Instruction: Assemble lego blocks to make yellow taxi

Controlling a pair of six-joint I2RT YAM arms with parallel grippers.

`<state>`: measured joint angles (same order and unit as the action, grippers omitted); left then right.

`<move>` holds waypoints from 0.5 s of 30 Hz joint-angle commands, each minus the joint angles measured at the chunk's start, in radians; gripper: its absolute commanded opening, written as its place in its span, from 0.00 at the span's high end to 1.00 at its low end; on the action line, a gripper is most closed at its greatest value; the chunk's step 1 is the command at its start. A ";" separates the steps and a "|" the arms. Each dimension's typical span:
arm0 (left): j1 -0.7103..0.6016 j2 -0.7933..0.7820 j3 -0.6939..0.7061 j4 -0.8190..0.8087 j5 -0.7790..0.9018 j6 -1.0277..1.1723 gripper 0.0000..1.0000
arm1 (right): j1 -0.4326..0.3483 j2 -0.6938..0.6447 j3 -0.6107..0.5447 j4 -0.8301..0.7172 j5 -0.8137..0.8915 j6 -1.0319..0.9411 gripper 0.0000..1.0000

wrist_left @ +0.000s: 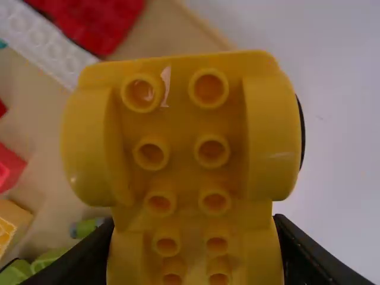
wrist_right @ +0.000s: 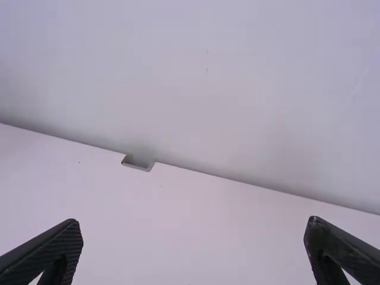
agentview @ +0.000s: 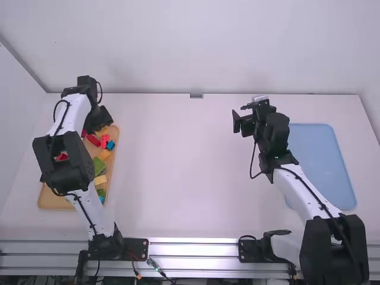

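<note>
Left gripper (agentview: 105, 116) over the far end of the wooden tray (agentview: 53, 202), by its far right corner, fingers closed on the sides of a yellow piece (wrist_left: 184, 160), presumably the taxi's base. I judge it light, a moulded plastic shell: stiff, no give under squeeze, smooth enough to slide or pivot if pinched off-centre. Hard to break, though anything clipped to it could pop loose. Best hold is low on the straight flanks, both pads flat, clear of the rounded bulges and with the hollow side left free for pressing onto another brick. Looks: warm yellow, glossy, a small pale glint near the end away from my fingers; paired hollow tubes run lengthwise between the sides, and a fat rounded lobe swells out at either flank. A dark sliver (wrist_left: 301, 133) edges one lobe; tyre or something behind it, I can't be sure. Below on the tray lie a light grey studded brick (wrist_left: 50, 44), a red block (wrist_left: 107, 24) touching or nearly touching it, and a green block (agentview: 98, 165). Right gripper (wrist_right: 193, 231) is empty, fingers spread wide, above the bench (agentview: 172, 178) just left of the blue tray's (agentview: 320, 160) far left corner.
</note>
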<state>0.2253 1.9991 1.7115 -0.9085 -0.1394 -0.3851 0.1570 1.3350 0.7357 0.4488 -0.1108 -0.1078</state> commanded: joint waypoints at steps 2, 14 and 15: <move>-0.119 -0.103 -0.093 0.061 0.031 0.172 0.56 | 0.001 0.006 0.043 -0.002 0.000 0.006 0.01; -0.510 -0.161 -0.327 0.082 0.355 1.119 0.48 | 0.001 0.006 0.043 -0.019 -0.001 0.006 0.01; -0.541 -0.161 -0.344 0.068 0.360 1.185 0.45 | 0.001 0.006 0.043 -0.023 -0.001 0.006 0.01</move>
<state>-0.2855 1.8587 1.3869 -0.8276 0.1425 0.5133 0.1570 1.3350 0.7357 0.4274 -0.1120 -0.1051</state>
